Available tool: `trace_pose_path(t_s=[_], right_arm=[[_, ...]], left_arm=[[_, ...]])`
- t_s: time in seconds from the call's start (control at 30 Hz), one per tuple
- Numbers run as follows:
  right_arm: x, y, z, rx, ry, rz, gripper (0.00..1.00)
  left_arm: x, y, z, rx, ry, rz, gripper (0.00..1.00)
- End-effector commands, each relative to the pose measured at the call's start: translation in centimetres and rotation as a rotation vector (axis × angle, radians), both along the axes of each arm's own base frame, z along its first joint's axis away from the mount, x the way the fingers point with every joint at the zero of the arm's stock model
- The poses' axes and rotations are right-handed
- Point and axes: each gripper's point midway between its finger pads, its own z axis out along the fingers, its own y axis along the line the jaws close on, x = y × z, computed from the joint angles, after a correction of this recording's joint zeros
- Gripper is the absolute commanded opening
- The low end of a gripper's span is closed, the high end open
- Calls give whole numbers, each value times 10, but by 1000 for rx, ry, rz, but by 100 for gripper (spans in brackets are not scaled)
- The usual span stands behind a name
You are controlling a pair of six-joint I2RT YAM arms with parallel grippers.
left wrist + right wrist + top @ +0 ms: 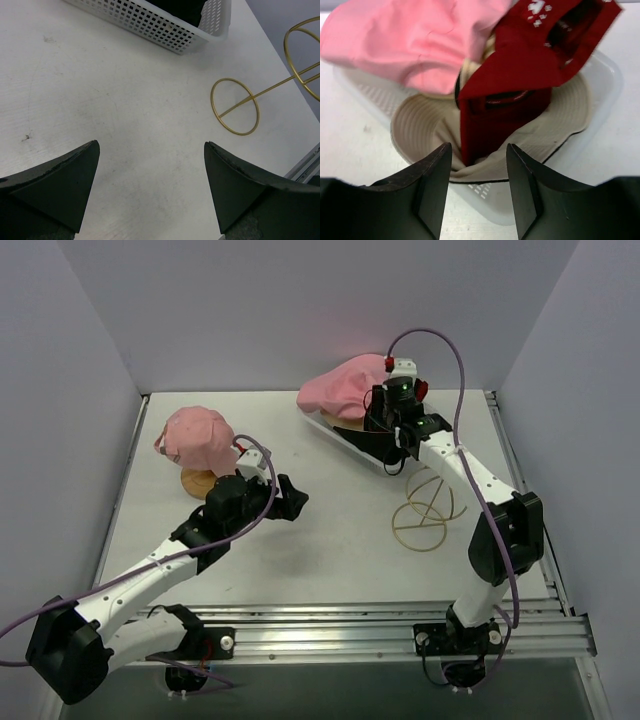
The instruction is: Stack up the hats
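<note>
A pink cap (pixel 195 433) sits on a wooden stand (pixel 198 480) at the left. Across the table, a white mesh basket (pixel 607 75) holds a pink hat (pixel 415 40), a red cap with white marks (pixel 520 70) and a tan bucket hat (pixel 417 127) lying brim up. A thin black edge shows under the tan brim. My right gripper (pixel 479 146) hovers over the basket's near end, open, with the red cap's lower tip just beyond its fingertips and untouched. My left gripper (pixel 151 143) hangs wide open above bare table, holding nothing.
A gold wire stand (pixel 425 505) lies on the table just in front of the basket (pixel 365 448), beside the right arm. The gold wire stand (pixel 235 106) also shows ahead of the left gripper. Grey walls close in the table on three sides.
</note>
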Motion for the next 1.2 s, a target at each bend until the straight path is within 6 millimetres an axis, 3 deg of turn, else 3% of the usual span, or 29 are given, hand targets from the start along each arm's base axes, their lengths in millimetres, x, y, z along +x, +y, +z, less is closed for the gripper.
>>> trace_pose_path(t_s=[0.0,0.1,0.3,0.57,0.67,0.9,0.97,1.17], right_arm=[[-12,33,19,18,-29,251,45],[-25,49,9,-27,5,391,47],[-34,58,-9,-220,35,499,48],[-29,42,-37,-485,104,437,48],[-23,32,-43,-547,125,392,47],[-12,29,-52,-615,179,368,40],[-11,30,-42,-639,163,341,41],[-22,59,1,-585,55,407,45]], left_arm=[[5,-4,17,-30,-86,-7,94],[4,0,21,-24,-94,1,94],[0,12,28,-32,-124,44,94],[5,14,21,0,-103,63,94],[6,12,18,7,-93,57,94],[8,17,17,16,-90,89,94],[8,19,18,12,-95,95,94],[5,22,24,-6,-118,97,94]])
